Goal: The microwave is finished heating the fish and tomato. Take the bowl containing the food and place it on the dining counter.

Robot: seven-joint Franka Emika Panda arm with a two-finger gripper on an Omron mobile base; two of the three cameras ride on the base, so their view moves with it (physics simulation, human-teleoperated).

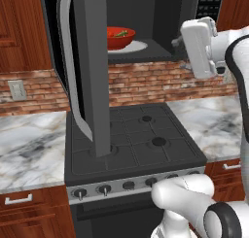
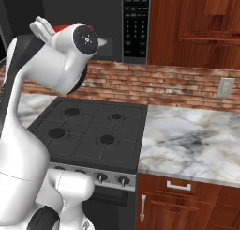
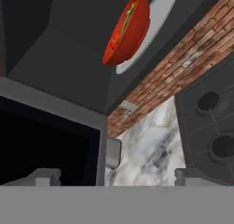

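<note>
One microwave is recorded, mounted above the stove, its door swung fully open toward the room. One bowl is noted inside the cavity, resting on one pale round turntable plate; the bowl is bright red, smooth and shallow-curved. Something green is seen over its rim; fish and tomato cannot be told apart. One black keypad strip is observed on the microwave's right side. One black stove with four round burners and a row of knobs is set below. Two stretches of the desk in grey-veined white marble are counted, one on each side of the stove. The wall behind is faced with red brick; cabinets are of reddish-brown wood. Two wall sockets are noted, one on each side. The gripper is seen released, its fingertips wide apart, nothing between them, well apart from the bowl.
</note>
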